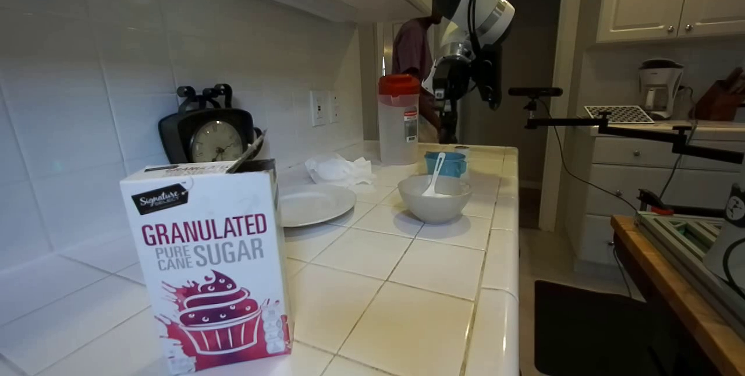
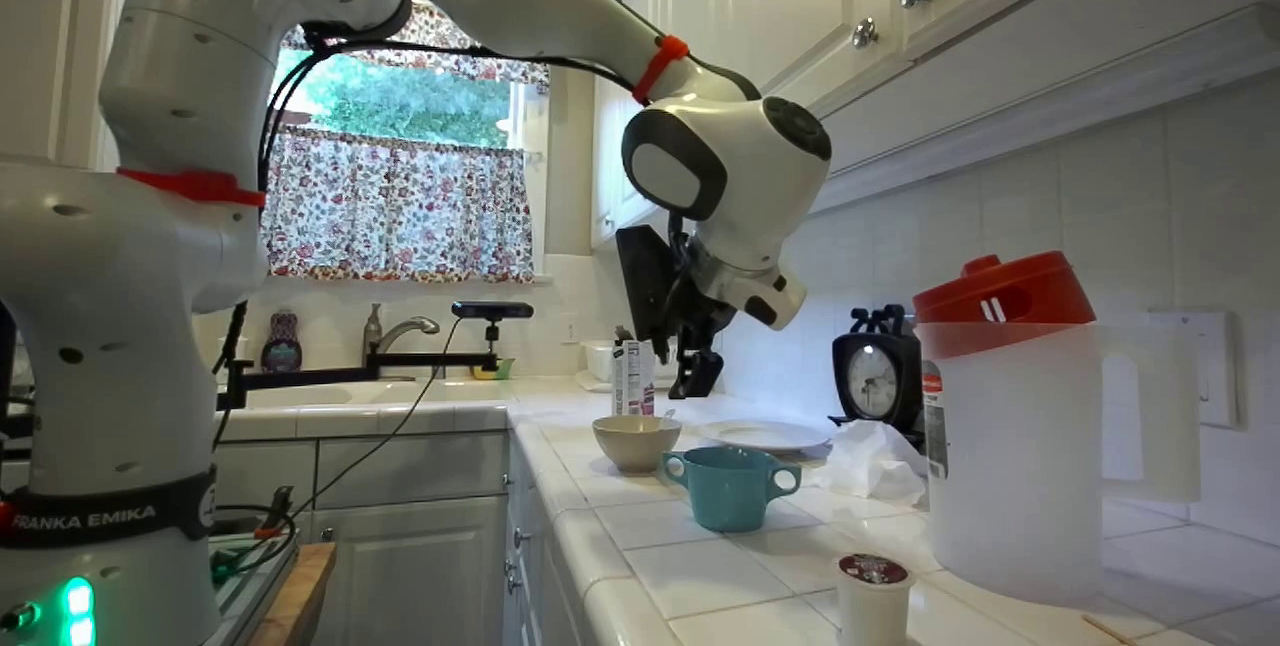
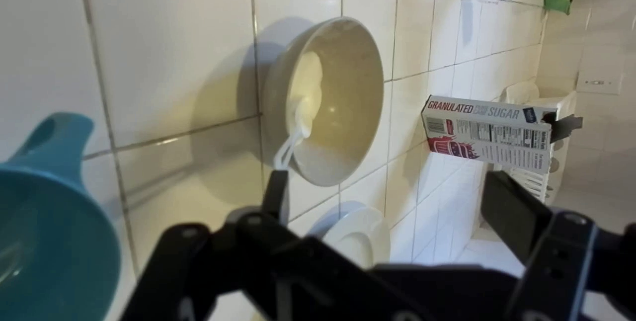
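In an exterior view, a white spoon (image 1: 435, 177) leans in the bowl (image 1: 433, 206) beyond the sugar box (image 1: 209, 265).

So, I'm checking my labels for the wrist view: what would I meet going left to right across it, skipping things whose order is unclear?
Teal two-handled cup → pale bowl with a white spoon in it → granulated pure cane sugar box → wall plate.
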{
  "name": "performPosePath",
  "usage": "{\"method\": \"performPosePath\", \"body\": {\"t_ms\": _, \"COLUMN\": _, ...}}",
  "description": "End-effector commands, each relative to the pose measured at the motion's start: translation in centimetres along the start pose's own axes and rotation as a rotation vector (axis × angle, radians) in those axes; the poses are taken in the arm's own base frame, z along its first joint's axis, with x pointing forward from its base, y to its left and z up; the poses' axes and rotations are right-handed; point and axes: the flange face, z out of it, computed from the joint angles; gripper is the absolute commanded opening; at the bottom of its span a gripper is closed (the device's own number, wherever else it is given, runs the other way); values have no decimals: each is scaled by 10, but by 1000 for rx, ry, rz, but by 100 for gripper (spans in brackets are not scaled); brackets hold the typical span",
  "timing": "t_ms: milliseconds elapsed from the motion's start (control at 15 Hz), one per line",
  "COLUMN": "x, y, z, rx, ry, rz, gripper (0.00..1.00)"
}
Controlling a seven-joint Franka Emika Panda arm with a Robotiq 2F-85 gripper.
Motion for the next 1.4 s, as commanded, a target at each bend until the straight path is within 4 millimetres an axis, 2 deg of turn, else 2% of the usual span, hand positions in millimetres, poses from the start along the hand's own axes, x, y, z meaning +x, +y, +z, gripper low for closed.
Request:
{"method": "performPosePath", "body": {"t_ms": 0, "x": -5, "y": 6, "z": 1, "rx": 30, "ry": -11, "rz": 48, "gripper": 100}}
{"method": "performPosePath", "body": {"t_ms": 400, "x": -7, "y": 15, "z": -1, "rx": 9, "ry": 8, "rz": 84, "gripper": 100}}
{"method": "performPosePath", "body": {"t_ms": 933, "x": 6, "y": 29, "z": 7, "rx": -46, "ry": 11, "rz": 87, "gripper": 100}}
{"method": "performPosePath", "body": {"t_ms": 1333, "x": 14, "y": 24, "z": 17, "rx": -71, "ry": -17, "rz": 53, "gripper": 100}}
